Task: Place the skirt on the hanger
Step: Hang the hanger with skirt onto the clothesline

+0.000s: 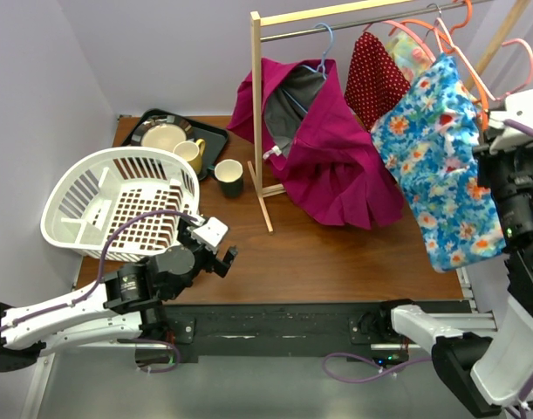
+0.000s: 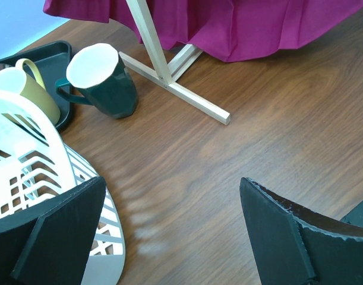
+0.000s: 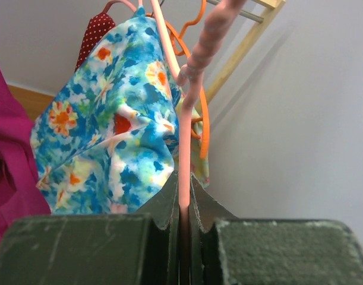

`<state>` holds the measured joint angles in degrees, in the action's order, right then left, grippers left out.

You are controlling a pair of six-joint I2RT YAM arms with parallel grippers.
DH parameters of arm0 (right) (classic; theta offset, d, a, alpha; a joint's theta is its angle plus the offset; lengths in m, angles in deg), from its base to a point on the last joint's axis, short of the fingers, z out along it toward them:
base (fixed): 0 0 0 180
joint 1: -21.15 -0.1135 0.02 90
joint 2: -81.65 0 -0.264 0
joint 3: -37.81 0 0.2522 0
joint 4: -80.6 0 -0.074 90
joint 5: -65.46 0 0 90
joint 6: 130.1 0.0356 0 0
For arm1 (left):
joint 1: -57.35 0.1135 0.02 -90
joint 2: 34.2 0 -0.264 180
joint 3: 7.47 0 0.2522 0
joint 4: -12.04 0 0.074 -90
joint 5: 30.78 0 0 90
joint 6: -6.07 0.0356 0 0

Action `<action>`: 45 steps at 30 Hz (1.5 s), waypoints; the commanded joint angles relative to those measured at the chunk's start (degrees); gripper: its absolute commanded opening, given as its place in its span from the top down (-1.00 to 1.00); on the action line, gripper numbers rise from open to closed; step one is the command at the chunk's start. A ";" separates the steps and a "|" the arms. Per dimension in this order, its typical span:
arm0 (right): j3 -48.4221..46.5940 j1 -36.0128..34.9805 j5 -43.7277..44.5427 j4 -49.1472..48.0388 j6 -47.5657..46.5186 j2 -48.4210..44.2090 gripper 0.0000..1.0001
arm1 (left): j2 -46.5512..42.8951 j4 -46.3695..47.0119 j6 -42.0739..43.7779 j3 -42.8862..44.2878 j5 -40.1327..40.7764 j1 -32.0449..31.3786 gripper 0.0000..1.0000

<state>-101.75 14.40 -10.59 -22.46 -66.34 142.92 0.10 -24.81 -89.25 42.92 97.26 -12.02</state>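
Note:
The blue floral skirt (image 1: pixel 440 166) hangs draped over a pink hanger (image 3: pixel 186 130) at the right end of the wooden clothes rack (image 1: pixel 259 105). In the right wrist view the skirt (image 3: pixel 110 130) sits just left of the hanger's rod. My right gripper (image 3: pixel 184 190) is shut on that pink rod; in the top view it (image 1: pixel 503 122) is right beside the skirt's upper edge. My left gripper (image 1: pixel 224 249) is open and empty, well above the table next to the white basket. Only wood and the basket's edge show between its fingers in the left wrist view (image 2: pixel 172 190).
A magenta garment (image 1: pixel 336 148) and a red dotted one (image 1: pixel 375 74) hang on the rack, with orange hangers (image 1: pixel 440 30) beside them. A white laundry basket (image 1: pixel 118 201), dark green mug (image 1: pixel 228 177), yellow mug (image 1: pixel 192 153) and black tray (image 1: pixel 215 135) stand at the left.

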 commanded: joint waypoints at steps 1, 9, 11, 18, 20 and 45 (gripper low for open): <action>2.91 -0.29 -0.16 -9.03 -1.62 0.51 1.00 | -0.99 2.88 0.05 -0.76 -0.25 0.46 -1.00; 8.20 -0.29 0.46 -11.15 -3.55 -0.02 1.00 | -1.70 3.05 0.22 -0.85 -0.60 0.46 -1.00; 8.81 -0.20 0.28 -11.15 -4.08 -0.02 1.00 | -1.70 3.05 0.31 -0.85 -0.69 0.46 -1.00; 7.59 -0.29 1.33 -10.09 -5.13 0.42 1.00 | -2.14 3.23 0.40 -1.03 -0.95 0.46 -1.00; 6.53 -0.29 2.22 -9.74 -6.18 0.42 1.00 | -2.40 3.14 0.49 -1.03 -1.04 0.46 -1.00; 8.84 -0.29 -25.38 -1.83 3.74 10.08 1.00 | -3.28 3.40 0.75 -1.29 -1.22 0.46 -1.00</action>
<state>-86.43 14.36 -31.13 -21.04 -65.68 149.20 -2.63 -23.65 -89.03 42.02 95.97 -12.02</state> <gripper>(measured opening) 0.040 0.997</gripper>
